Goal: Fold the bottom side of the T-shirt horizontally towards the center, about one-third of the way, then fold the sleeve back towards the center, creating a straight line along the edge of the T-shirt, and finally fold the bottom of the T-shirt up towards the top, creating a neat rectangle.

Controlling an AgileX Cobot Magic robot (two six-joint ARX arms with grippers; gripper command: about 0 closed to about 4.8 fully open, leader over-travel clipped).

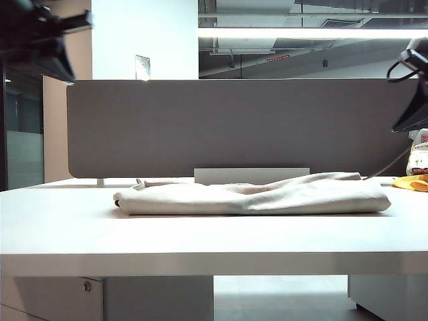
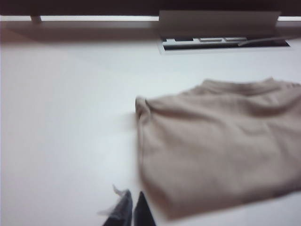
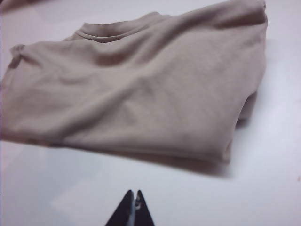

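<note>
Exterior view: one large plain beige soft-cloth short-sleeved T-shirt (image 1: 254,195), folded into a low, long bundle, lying flat near the middle of a white desk (image 1: 200,234). Long axis runs left to right across the desk, parallel to the front edge. Round neck opening sits along the far long side, seen from both wrist views as a curved ribbed rim (image 3: 110,34). Near long edge is a soft rounded fold; left end is a short, bunched fold (image 2: 141,106); right end is a thicker doubled fold (image 3: 244,108) casting a shadow on the desk. Which end holds the hem cannot be told.

Open room: wide bare desk in front of the bundle and to its left; a narrower strip at its right end. Behind it, a grey fabric partition panel (image 1: 241,127) and a pale cable-tray flap (image 1: 251,175) stand along the back edge. A small yellow-orange item (image 1: 411,182) lies at the far right edge, apart from the cloth.

Left gripper (image 2: 132,209): dark fingertips pressed together, holding nothing, above bare desk just off the shirt's left near corner; arm raised at upper left in the exterior view.

Right gripper (image 3: 133,212): tips pressed together, holding nothing, above bare desk in front of the shirt; arm raised at upper right.
</note>
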